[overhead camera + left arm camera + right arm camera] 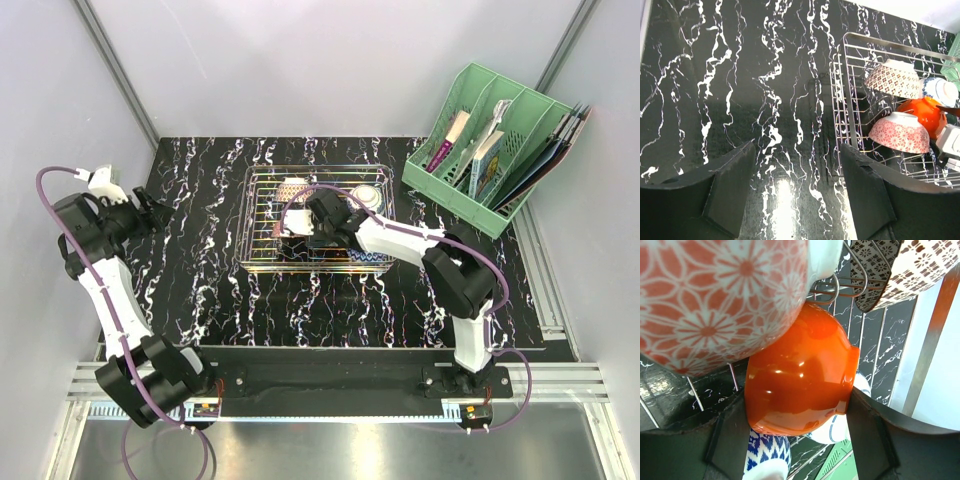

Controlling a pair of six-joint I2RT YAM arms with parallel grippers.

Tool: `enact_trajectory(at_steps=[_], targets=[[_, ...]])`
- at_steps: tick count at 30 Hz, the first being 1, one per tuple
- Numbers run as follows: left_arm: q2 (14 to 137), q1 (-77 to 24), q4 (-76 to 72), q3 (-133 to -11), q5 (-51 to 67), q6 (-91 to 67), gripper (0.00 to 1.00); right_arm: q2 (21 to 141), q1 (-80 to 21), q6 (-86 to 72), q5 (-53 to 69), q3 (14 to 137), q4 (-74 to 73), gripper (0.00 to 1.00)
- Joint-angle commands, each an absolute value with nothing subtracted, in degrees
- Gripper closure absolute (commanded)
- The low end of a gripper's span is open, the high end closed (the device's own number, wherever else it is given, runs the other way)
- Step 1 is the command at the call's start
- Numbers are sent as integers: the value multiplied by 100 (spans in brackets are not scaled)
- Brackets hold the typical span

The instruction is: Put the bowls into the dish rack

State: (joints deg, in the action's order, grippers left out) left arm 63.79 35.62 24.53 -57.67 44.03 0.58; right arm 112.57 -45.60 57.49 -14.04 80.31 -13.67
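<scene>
The left gripper hangs wide open over the black marble table, well to the left of the dish rack. The right gripper is inside the rack, its fingers clamped on both sides of the orange bowl. That bowl touches a pink flowered bowl, with a blue-and-white bowl and a brown patterned bowl beyond.

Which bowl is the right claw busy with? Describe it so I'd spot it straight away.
Find the silver wire dish rack in the middle of the black marbled table. Among the bowls crowded inside it, the orange bowl is gripped by the right claw. It alone is plain and glossy; its neighbours are all patterned.
</scene>
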Motion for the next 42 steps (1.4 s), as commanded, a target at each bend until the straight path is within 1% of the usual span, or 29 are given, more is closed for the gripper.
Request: enact_trajectory(at_steps=[1, 3, 6, 7, 9, 10, 13, 14, 16, 17, 19, 26, 35, 42], targets=[[6258, 3639, 2356, -5739, 4632, 176, 28, 11355, -4562, 5976, -1670, 7954, -835, 82], [6267, 3656, 2356, -5731, 4658, 167, 28, 11382, -4562, 6020, -1757, 7902, -817, 80], [6275, 3674, 2364, -5739, 4684, 167, 27, 11408, -4562, 6064, -1784, 7814, -817, 68], [6284, 3691, 2364, -5739, 4685, 167, 28, 11417, -4562, 6082, -1828, 7796, -817, 60], [6284, 3700, 2364, -5739, 4711, 158, 28, 11408, -4562, 6134, -1828, 7726, -878, 51], [6275, 3709, 2364, -5748, 4702, 167, 27, 11408, -4570, 6135, -1828, 7717, -896, 43], [6275, 3744, 2364, -5774, 4702, 176, 28, 11329, -4562, 6091, -1749, 7760, -1195, 34], [6284, 3744, 2382, -5801, 4728, 176, 28, 11286, -4562, 6065, -1732, 7778, -1291, 27], [6302, 3770, 2382, -5827, 4746, 158, 27, 11250, -4570, 6047, -1688, 7805, -1511, 21], [6302, 3771, 2391, -5845, 4763, 141, 28, 11215, -4562, 6021, -1679, 7813, -1564, 11], [6311, 3779, 2391, -5853, 4790, 132, 28, 11189, -4562, 5986, -1609, 7857, -1784, 0], [6267, 3814, 2417, -5862, 4808, 141, 28, 10961, -4562, 5801, -1345, 7998, -2197, 0], [6249, 3841, 2461, -5862, 4887, 123, 28, 10600, -4553, 5599, -782, 8745, -3585, 0], [6179, 3858, 2461, -5827, 4913, 132, 28, 10459, -4552, 5485, -826, 9044, -3604, 0]])
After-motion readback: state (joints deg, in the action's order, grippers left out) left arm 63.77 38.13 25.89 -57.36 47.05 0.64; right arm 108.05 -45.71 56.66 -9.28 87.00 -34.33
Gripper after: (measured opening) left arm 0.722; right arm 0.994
